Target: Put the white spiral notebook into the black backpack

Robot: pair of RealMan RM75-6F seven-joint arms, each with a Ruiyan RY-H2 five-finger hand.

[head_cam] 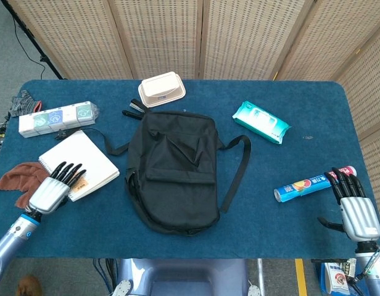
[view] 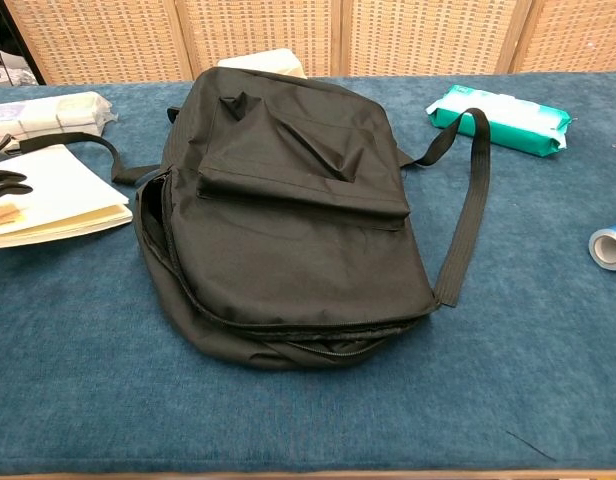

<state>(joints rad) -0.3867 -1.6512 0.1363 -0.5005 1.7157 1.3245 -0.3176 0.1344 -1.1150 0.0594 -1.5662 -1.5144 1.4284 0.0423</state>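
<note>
The white spiral notebook (head_cam: 80, 161) lies left of the black backpack (head_cam: 174, 172), its near corner under my left hand (head_cam: 54, 189). The fingers lie on top of the cover and the notebook's near edge is raised off the cloth, so the hand grips it. In the chest view the notebook (view: 50, 195) tilts up at the far left, with my left hand's dark fingertips (view: 4, 182) on it. The backpack (view: 288, 200) lies flat, its zip gaping along the left side (view: 151, 232). My right hand (head_cam: 354, 207) rests open at the table's near right edge, holding nothing.
A brown cloth (head_cam: 12, 180) lies left of the notebook, and a tissue multipack (head_cam: 54, 117) behind it. A beige lidded box (head_cam: 161, 88) stands behind the backpack. A teal wipes pack (head_cam: 261, 122) and a wrap roll (head_cam: 304, 185) lie on the right.
</note>
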